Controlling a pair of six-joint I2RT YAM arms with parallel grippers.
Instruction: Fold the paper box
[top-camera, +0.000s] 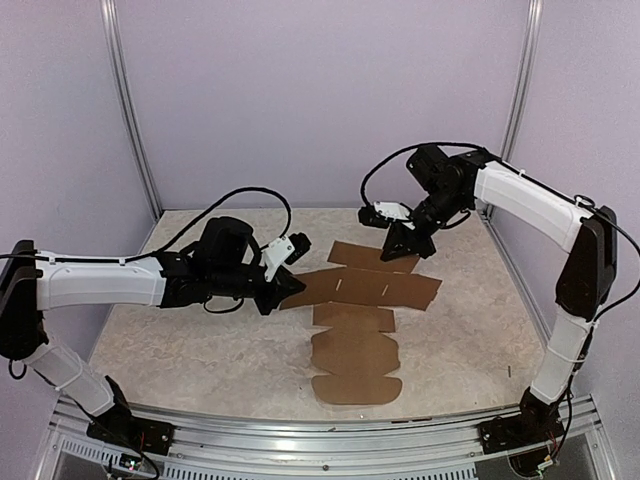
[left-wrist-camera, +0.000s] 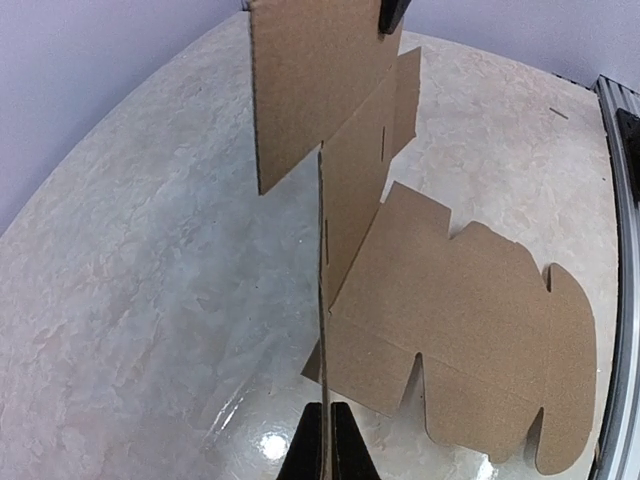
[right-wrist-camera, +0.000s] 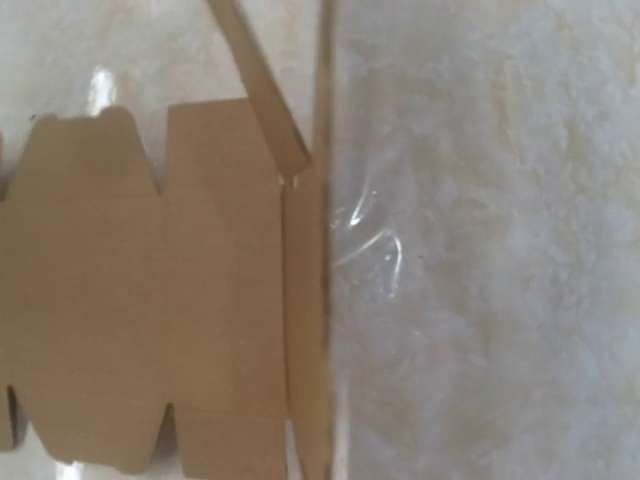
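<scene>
Nearest, the two arm bases sit on an aluminium rail along the front edge of the pale, marbled bench. Just beyond the rail the paper box begins. It is an unfolded brown die-cut sheet, with only its near panels lying flat, a little right of the bench's centre. Its rounded tab is the part closest to the rail, and stepped panels run away from that toward a cross strip.

At the left end of that strip is the left pincer, reaching in from the left side. Its own camera shows its fingers pressed together on the cardboard's edge. The gripped strip stands up edge-on from them, while the near panels spread over the bench to the right.

Farther back, the right pincer comes down from the right onto the far flap of the sheet. It is closed to a narrow point there, nipping the cardboard. Its fingers do not show in its own view. That view looks straight down the flap's thin edge, with the flat panels to the left of it and bare bench to the right.

Behind everything stand the lilac walls.
</scene>
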